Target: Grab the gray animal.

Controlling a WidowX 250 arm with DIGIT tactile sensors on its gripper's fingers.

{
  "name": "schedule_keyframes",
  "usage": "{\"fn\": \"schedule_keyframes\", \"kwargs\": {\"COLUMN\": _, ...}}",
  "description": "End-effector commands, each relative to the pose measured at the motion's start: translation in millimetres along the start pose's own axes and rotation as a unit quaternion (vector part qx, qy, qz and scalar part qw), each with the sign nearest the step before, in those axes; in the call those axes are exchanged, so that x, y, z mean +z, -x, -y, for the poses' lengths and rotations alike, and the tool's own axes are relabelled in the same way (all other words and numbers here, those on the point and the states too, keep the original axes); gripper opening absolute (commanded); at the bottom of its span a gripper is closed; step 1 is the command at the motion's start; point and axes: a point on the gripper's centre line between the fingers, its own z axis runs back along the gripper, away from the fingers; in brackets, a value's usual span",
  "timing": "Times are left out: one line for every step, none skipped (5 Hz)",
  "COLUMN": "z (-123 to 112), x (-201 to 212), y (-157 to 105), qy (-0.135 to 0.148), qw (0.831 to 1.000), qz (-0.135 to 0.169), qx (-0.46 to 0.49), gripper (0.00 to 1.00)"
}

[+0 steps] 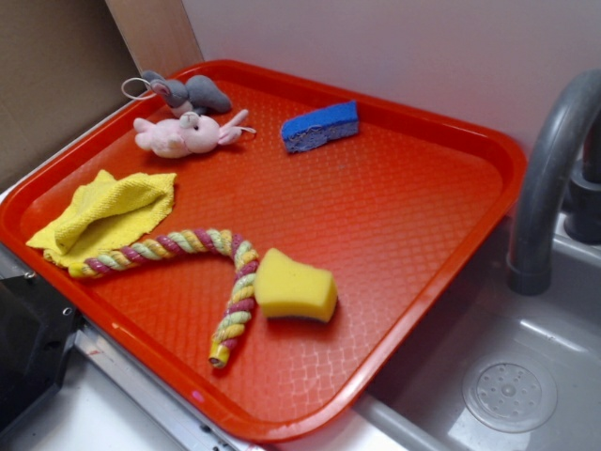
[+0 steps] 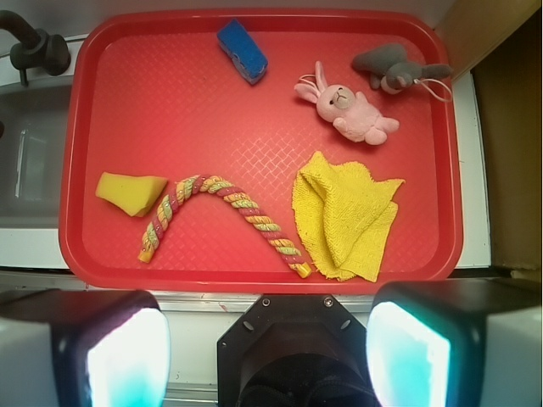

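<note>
The gray animal [image 1: 188, 93] [image 2: 392, 68] lies in a far corner of the red tray [image 1: 394, 310] [image 2: 110, 110], just beside the pink bunny [image 1: 183, 134] [image 2: 349, 110]; I can't tell if they touch. My end effector [image 2: 268, 352] hangs high over the tray's near edge, fingers [image 2: 127, 360] spread wide, gripping nothing. Closer to me sit a yellow cloth [image 2: 344, 216], a rope toy [image 2: 229, 212] and a yellow sponge [image 2: 130, 192]; a blue sponge [image 2: 242, 49] lies near the far edge.

Pale wall [image 1: 394, 47] behind; brown cardboard panel [image 1: 47, 75] at left. Gray sink [image 1: 498, 376] with drain [image 1: 510, 395] and curved gray faucet [image 1: 549, 160] at right.
</note>
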Motion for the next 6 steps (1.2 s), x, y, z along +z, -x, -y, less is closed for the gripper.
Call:
{"fn": "schedule_keyframes", "kwargs": {"z": 0, "x": 0, "y": 0, "qy": 0.0, "qw": 1.0, "qz": 0.0, "qx": 0.0, "gripper": 1.0}}
{"fn": "schedule_keyframes", "kwargs": {"z": -9, "x": -33, "y": -26, "qy": -0.003, "qw": 0.997, "qz": 0.034, "qx": -0.074, "gripper": 1.0}}
{"fn": "schedule_keyframes", "kwargs": {"z": -25, "x": -50, "y": -52, "qy": -0.045, "qw": 0.991, "qz": 0.06, "qx": -0.113, "gripper": 1.0}}
{"fn": "schedule_keyframes", "kwargs": {"z": -59, "x": -71, "y": -81, "qy": -0.067, "qw": 0.985, "qz": 0.083, "qx": -0.134, "gripper": 1.0}}
{"fn": "schedule_keyframes", "kwargs": {"z": -102, "x": -104, "y": -110, "qy": -0.09, "qw": 0.988, "qz": 0.067, "qx": -0.103, "gripper": 1.0}}
{"fn": "schedule_keyframes", "kwargs": {"z": -125, "x": -123, "y": -128, "qy": -0.112, "qw": 0.989, "qz": 0.054, "qx": -0.084, "gripper": 1.0}}
